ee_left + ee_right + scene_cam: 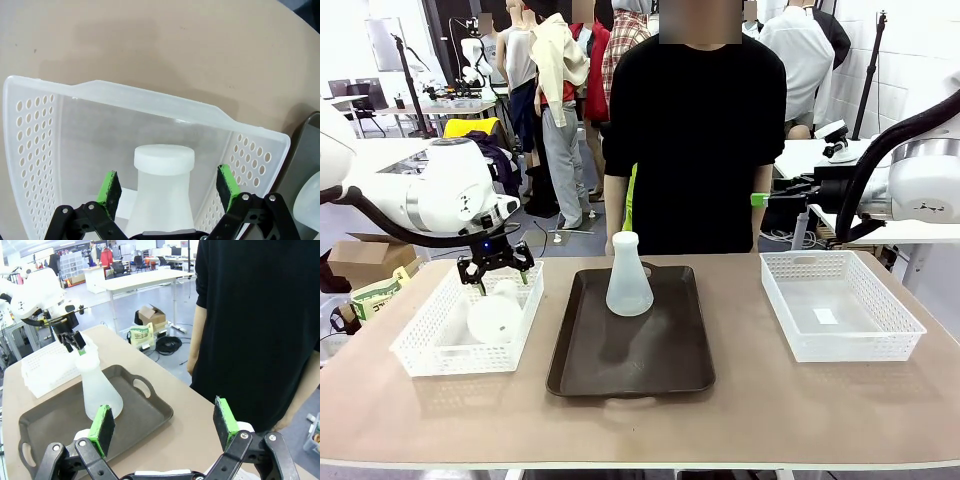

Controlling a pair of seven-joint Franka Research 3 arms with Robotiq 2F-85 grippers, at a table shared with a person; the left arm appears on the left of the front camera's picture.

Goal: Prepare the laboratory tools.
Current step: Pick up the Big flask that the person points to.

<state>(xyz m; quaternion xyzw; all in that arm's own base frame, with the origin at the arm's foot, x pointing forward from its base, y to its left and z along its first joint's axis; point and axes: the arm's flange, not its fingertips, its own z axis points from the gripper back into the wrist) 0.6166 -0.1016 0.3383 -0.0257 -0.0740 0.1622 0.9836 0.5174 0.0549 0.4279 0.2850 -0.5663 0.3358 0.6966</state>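
I am looking at a long table [750,420] with a smooth, light brown top. A dark brown tray [650,375] sits in the middle of it. One white basket [415,358] full of little holes is on the robot's left, and another basket [880,340] is on its right.

One frosted flask [628,278] stands up straight on the far part of the tray. The other flask [495,318] is inside the left basket. It looks tipped over, with its round bottom facing the near side.

The left gripper [498,272] hangs down into that basket. Its jaws are spread wide. From the left wrist view, one green pad [109,190] is on each side of the flask's neck, with a gap on both sides. It is not squeezing the flask.

The right gripper [165,426] is up in the air over the far right part of the table, near the person [695,130]. Its jaws are spread wide too and have nothing in them.

The person wears a black top and stands at the far edge, just behind the tray.

The room behind is big and bright. There are more long tables [145,280] there. A cardboard box [150,315] and some dark cables [167,344] lie on the grey floor.
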